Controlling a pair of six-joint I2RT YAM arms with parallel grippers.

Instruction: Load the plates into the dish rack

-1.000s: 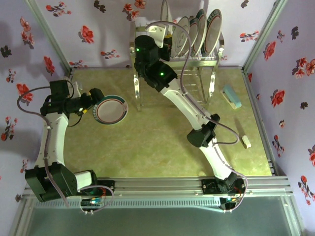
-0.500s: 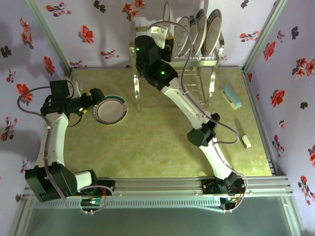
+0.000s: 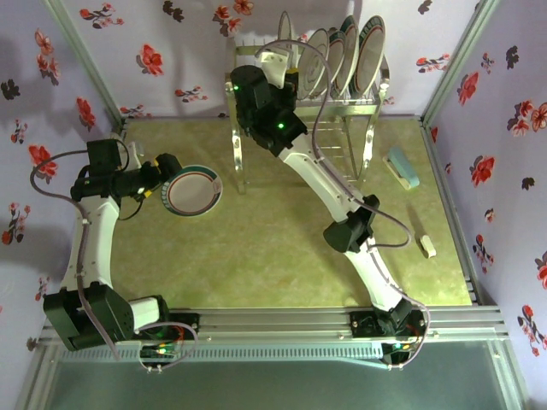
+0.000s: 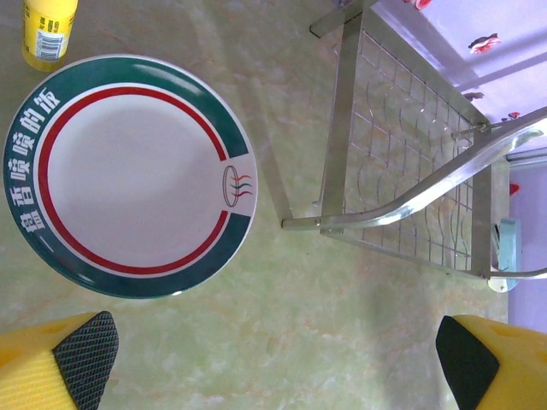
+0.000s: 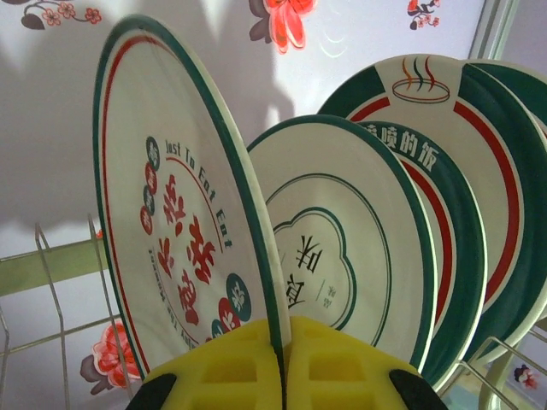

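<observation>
Right fingers (image 5: 231, 376): one plate (image 5: 171, 213) of six

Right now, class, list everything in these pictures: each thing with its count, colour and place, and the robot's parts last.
red-print plate: one, white with a green rim, upright at the rack's left end
racked plates: four, white with green and red bands, on edge to its right
flat plate: one, white with green and red bands, on the table left of the rack
dish rack: one, shiny metal, far middle
sponge-like block: one, light blue, right side
small block: one, cream, near the right edge
yellow labelled object: one, beside the flat plate
table: one, mottled yellow-green
left gripper: yellow, open, by the flat plate
right gripper: yellow, shut on the red-print plate's rim
</observation>
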